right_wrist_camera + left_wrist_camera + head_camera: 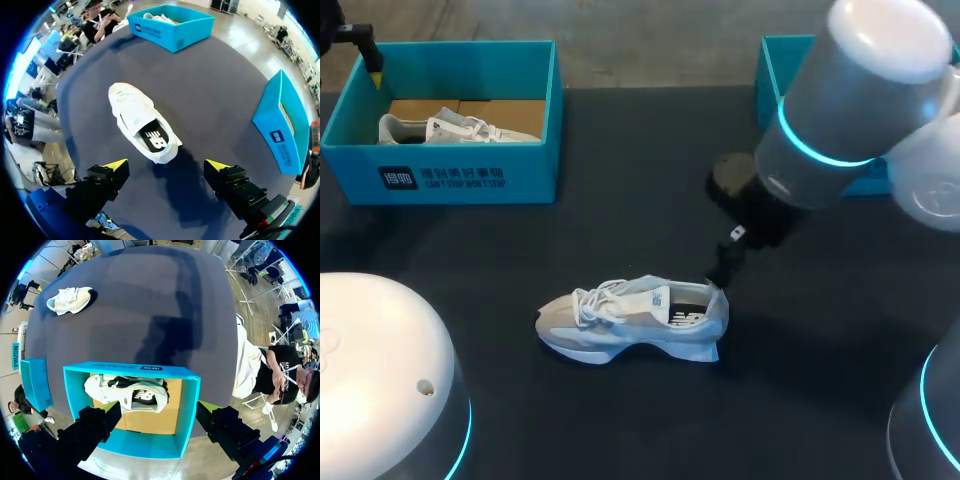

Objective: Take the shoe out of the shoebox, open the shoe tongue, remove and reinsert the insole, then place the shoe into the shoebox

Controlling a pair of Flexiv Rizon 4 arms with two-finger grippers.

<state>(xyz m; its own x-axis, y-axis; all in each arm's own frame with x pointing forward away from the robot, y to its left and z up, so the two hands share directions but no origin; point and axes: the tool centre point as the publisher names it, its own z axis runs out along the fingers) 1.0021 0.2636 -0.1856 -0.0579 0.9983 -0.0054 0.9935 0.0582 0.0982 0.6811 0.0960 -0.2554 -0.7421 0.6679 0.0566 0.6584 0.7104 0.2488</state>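
Though the shoebox (450, 175) stood at the far left of the table (620, 420), the white shoe (630, 318) sat out of it at mid-table, upright on its sole, toe pointing left. A second shoe (450, 128) lay inside the shoebox. Right gripper (167, 165) hung by the heel, fingers spread wide, holding nothing. Left gripper (159, 412) hung above the shoebox, likewise wide and empty. Another blue box (785, 60) stood far right.

Head: high, behind, overlooking table (620, 200). Wrists: downward, seemingly well above. Shared: loose shoe (635, 318).
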